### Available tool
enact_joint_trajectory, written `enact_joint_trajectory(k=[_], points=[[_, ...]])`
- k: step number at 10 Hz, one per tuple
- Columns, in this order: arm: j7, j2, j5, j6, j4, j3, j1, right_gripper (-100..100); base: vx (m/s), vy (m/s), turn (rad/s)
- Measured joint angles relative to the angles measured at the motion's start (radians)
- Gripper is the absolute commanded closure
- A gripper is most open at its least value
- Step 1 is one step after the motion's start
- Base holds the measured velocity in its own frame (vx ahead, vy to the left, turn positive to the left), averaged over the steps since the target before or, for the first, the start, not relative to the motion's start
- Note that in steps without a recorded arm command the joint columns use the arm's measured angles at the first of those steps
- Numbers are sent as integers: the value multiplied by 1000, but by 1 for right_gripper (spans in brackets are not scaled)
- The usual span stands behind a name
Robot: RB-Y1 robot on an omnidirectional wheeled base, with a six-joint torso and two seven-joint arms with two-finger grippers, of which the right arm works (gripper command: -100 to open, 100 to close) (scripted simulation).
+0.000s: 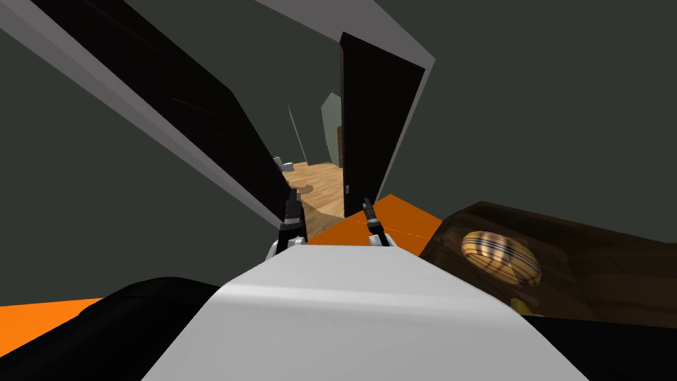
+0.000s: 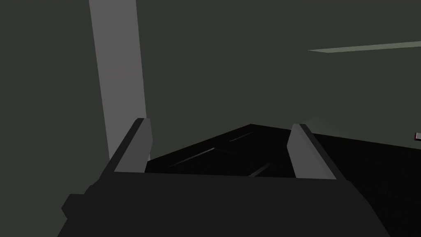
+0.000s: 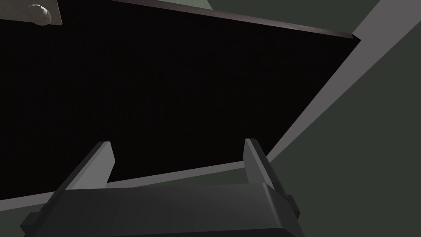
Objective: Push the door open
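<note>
Doorway: black left door (image 1: 198, 112) and right door (image 1: 380, 112), with a narrow gap between them onto wood floor (image 1: 320, 188). Left gripper (image 1: 292, 198) at the left door's edge, right gripper (image 1: 365, 204) by the right door; both spread, empty. Brown furniture (image 1: 595, 258) at right bears a plaid oval (image 1: 500, 256).

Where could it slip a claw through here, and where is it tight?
Free: the gap between the black panel and the door, with wood floor beyond; the open left claw and right claw sit at its foot. The orange floor between door and sofa is bare too. Crowded: the sofa side, with its cushion.
</note>
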Motion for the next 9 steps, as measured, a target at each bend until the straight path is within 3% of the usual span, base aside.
enact_joint_trajectory(k=[9], points=[[-18, 10, -4, -63, 260, 26, -95, -100, 78, -74, 79]])
